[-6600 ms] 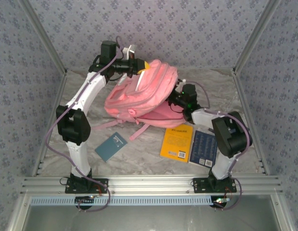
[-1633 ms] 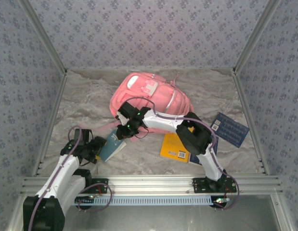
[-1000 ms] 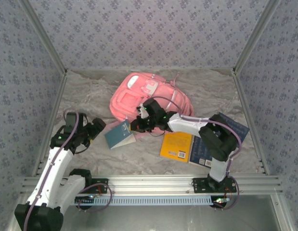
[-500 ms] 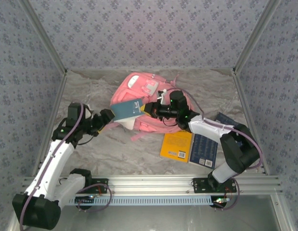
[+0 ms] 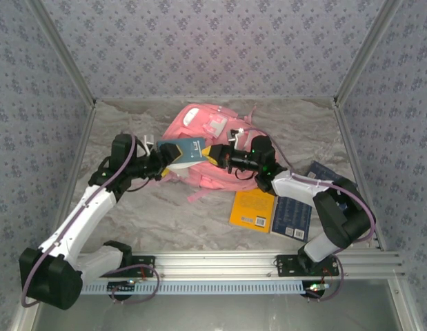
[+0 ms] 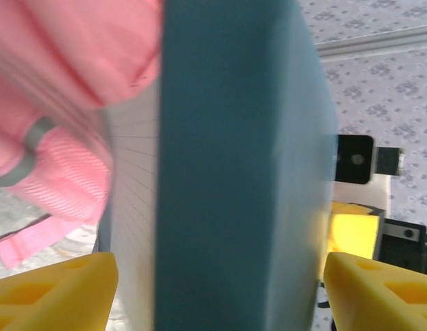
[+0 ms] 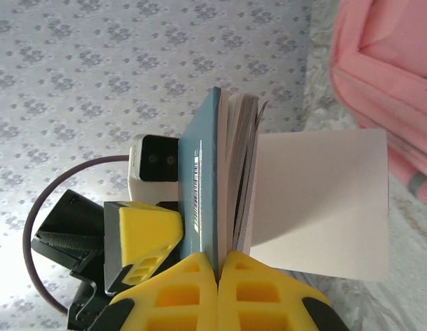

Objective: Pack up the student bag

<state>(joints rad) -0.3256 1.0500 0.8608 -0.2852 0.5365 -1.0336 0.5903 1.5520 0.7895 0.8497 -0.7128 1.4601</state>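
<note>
The soft pink student bag (image 5: 199,127), with white patches on top, lies on the bench (image 5: 130,207). Over its near edge the right pincer (image 5: 212,154) clamps a teal book (image 5: 184,149). The left pincer (image 5: 168,160) straddles the book, grip unclear.

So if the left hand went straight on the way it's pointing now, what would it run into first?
The teal book. It stands edge-on between the left hand's open fingers, pinched by the right hand, which lies just beyond it, though depth is hard to judge.
</note>
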